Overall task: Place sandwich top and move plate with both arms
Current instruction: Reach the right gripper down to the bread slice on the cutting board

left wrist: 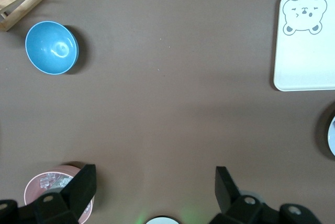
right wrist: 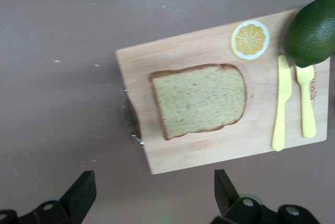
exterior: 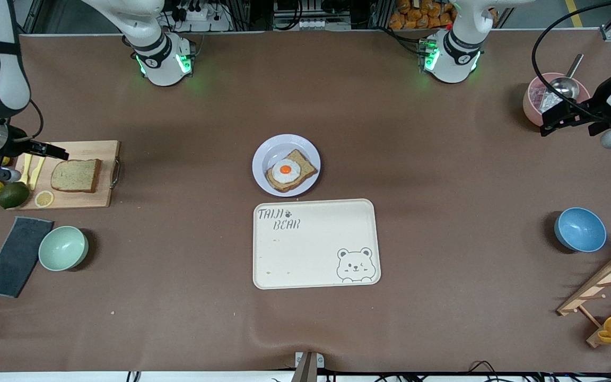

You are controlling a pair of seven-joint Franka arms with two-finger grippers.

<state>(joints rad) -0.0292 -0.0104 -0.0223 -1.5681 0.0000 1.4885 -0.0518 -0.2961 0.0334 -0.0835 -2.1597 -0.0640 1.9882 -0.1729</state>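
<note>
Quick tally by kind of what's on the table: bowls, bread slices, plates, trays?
Bowls: 3: green bowl, blue bowl, pink bowl
Bread slices: 2: sandwich top, egg-topped slice
Plates: 1: plate
Trays: 1: tray
Total: 7

The sandwich top point(exterior: 76, 175) is a plain, roughly square slice of light-brown wholemeal bread with a darker crust edge. It lies flat on the wooden cutting board point(exterior: 101, 199), near the board's middle, with bare board on every side. It is untouched.

The plate point(exterior: 264, 154) is small, round and pale lavender-white, with a raised rim. It rests flat on the table, well apart from the cutting board toward the left arm's end. It carries a bread slice point(exterior: 305, 166) topped with a fried egg point(exterior: 286, 170).
</note>
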